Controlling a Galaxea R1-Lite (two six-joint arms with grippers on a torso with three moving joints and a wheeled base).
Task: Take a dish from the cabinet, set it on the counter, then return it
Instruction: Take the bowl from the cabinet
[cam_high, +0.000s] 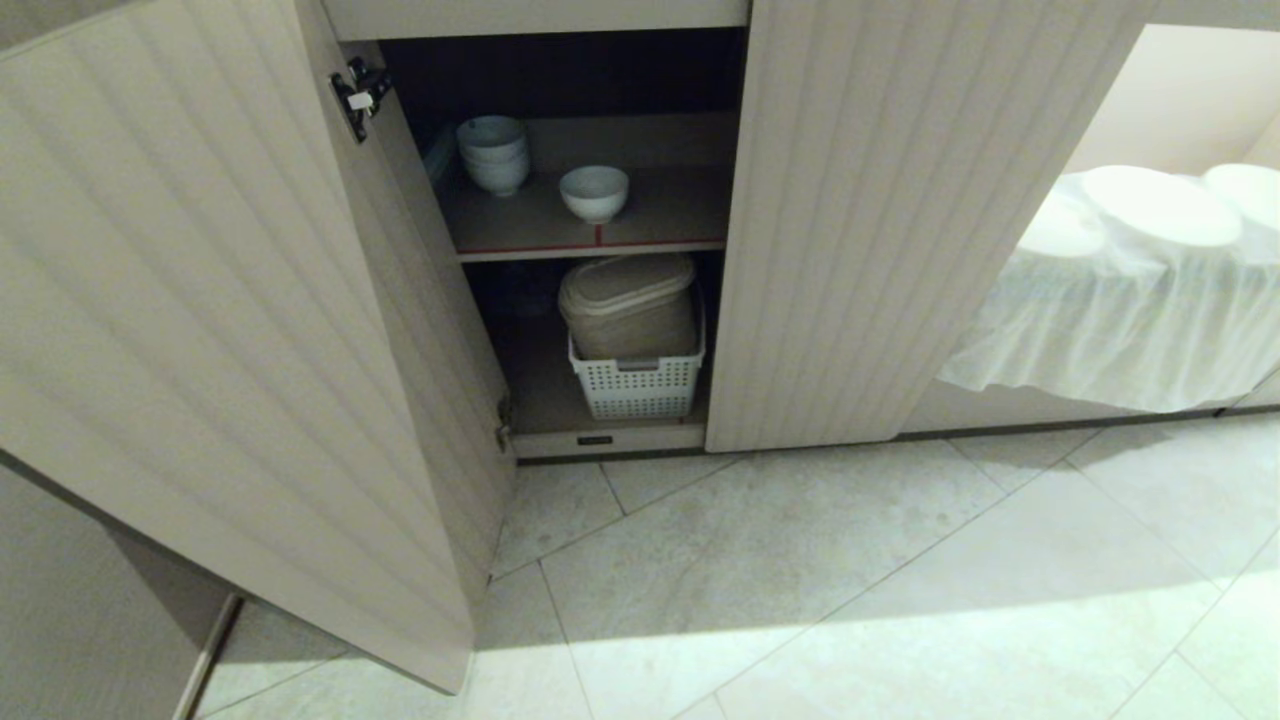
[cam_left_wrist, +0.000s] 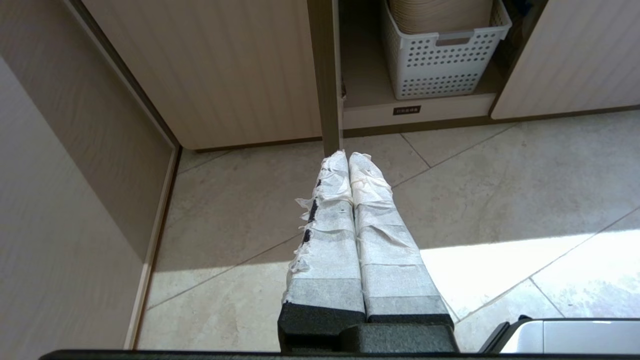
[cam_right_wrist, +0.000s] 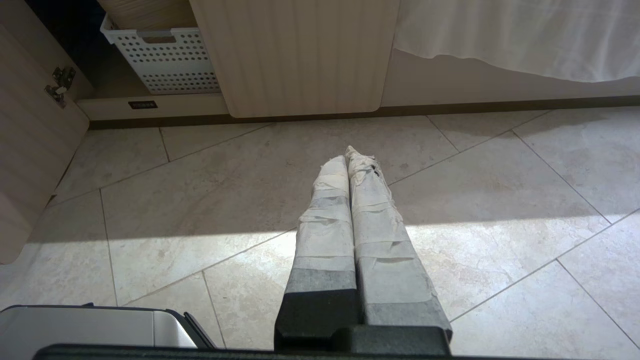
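**Cabinet open, both grippers idle over the floor**

Pale stone floor tiles (cam_high: 850, 580) run up to the low beige cabinet (cam_high: 900, 250), lit by a band of sun. Its left ribbed door (cam_high: 200, 320) stands swung wide, a metal hinge (cam_high: 358, 95) at its top inner edge. Only the head view reaches the upper shelf (cam_high: 600, 243), edged in red tape: stacked bowls (cam_high: 493, 152) sit at the back left, and the dish (cam_high: 594, 192), a small white bowl, stands upright alone just right of them, nearer the front. Below, a white perforated basket (cam_high: 637, 380) holds a beige lidded container (cam_high: 628, 305). Farther right, a white cloth (cam_high: 1120, 300) drapes over rounded shapes.

Neither arm shows in the head view. The wrist views do show them: the left gripper (cam_left_wrist: 348, 156) and the right gripper (cam_right_wrist: 346, 156), each with tape-wrapped fingers pressed together and holding nothing, hang above the tiles, well short of the cabinet.
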